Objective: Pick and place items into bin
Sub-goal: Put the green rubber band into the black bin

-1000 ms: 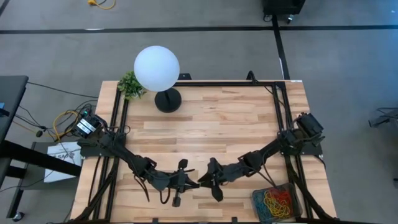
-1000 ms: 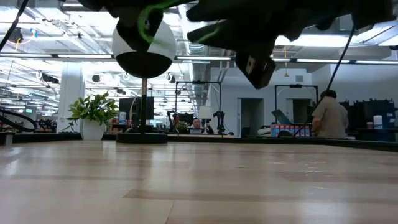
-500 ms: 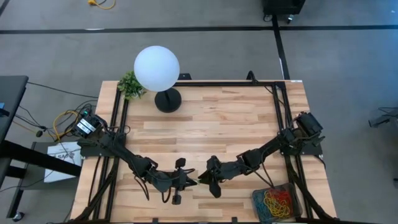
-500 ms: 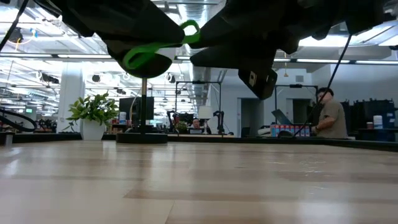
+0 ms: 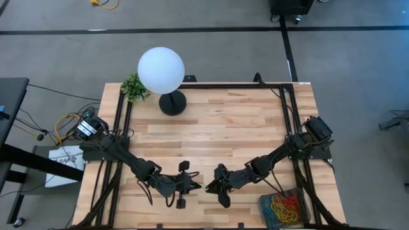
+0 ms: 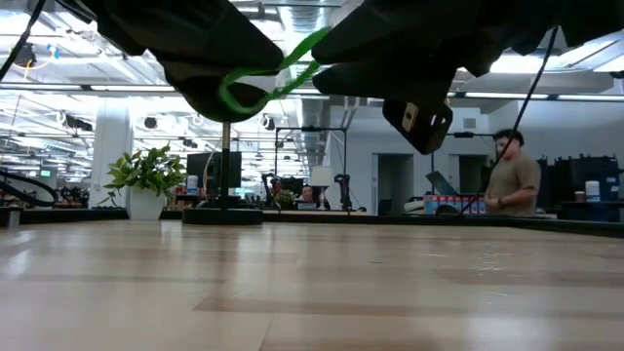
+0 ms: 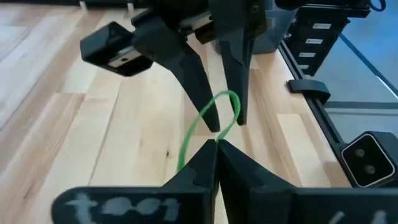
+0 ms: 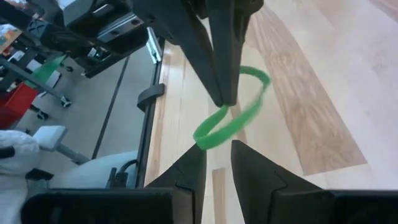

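My left gripper (image 5: 193, 186) and my right gripper (image 5: 209, 186) face each other tip to tip above the table's near middle. Between them is one green rubber band (image 7: 189, 140), also in the right wrist view (image 8: 230, 121) and the low view (image 6: 278, 70). The left gripper is shut on it. The right gripper (image 8: 216, 152) is open, one finger on each side of the loop; I cannot tell whether either touches it. The dark mesh bin (image 5: 263, 206) sits at the near right corner, holding several coloured bands (image 5: 285, 206). My left gripper pinches the green band between its two fingertips at one spot of the loop (image 7: 217, 139), coming in level from the table's left. The band is lifted clear of the table. Its free loop (image 8: 258, 81) reaches toward the right gripper and looks drawn out in a slanting line.
A white globe lamp (image 5: 161, 70) on a black base and a small green plant (image 5: 133, 86) stand at the far left edge. Black frame rails (image 5: 291, 121) run along both table sides. Bare wood lies between the lamp and the grippers. A person (image 6: 512, 180) stands in the room beyond.
Both grippers have drawn slightly apart, the left toward the table's left, the right a little toward the near right. In the low view the green band has gone from a small curl to a loop drawn out in a slanting line between them.
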`<state>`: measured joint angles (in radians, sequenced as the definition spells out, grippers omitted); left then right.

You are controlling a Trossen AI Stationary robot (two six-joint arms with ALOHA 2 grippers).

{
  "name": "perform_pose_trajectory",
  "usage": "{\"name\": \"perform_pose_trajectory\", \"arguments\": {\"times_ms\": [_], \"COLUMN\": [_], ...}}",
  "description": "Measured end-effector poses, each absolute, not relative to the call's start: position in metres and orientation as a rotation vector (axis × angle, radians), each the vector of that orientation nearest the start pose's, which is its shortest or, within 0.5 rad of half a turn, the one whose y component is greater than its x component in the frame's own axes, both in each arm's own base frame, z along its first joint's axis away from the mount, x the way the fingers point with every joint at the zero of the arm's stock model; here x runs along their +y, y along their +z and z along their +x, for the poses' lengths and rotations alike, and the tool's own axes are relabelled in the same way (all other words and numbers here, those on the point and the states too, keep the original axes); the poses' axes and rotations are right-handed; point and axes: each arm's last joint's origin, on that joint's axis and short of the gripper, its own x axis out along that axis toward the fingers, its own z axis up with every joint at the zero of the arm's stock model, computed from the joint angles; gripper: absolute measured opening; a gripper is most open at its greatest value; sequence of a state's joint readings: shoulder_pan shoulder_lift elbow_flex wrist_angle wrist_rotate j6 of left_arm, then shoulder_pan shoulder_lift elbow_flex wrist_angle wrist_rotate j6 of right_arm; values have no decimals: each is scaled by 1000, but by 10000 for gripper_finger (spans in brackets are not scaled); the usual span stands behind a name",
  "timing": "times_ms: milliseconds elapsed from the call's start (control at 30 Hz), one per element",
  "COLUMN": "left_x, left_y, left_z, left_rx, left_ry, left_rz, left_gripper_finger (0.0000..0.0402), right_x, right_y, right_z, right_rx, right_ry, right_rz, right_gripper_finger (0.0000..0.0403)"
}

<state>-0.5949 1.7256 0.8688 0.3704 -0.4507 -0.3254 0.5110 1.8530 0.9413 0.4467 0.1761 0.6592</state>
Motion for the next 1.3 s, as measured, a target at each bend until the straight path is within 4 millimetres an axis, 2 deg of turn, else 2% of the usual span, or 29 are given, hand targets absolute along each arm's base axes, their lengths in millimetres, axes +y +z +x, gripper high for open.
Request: {"name": "perform_pose_trajectory", "arguments": {"times_ms": [533, 933, 1033, 1200, 1300], "left_x": [-185, -185, -185, -185, -185], "left_y": [170, 171, 171, 171, 171], "left_z": [294, 295, 295, 295, 295], "left_rx": [493, 485, 485, 483, 483], "left_ry": [-78, -80, -80, -71, -68], "left_rz": [-120, -125, -125, -122, -121], "left_gripper_finger": [0, 0, 0, 0, 0], "right_x": [176, 164, 164, 165, 165], "right_y": [157, 157, 157, 157, 157], "right_z": [333, 339, 339, 339, 339], "right_rx": [521, 501, 501, 502, 502], "right_ry": [157, 87, 87, 92, 93], "right_rz": [483, 520, 521, 519, 515], "right_gripper_finger": [67, 66, 54, 8, 10]}}
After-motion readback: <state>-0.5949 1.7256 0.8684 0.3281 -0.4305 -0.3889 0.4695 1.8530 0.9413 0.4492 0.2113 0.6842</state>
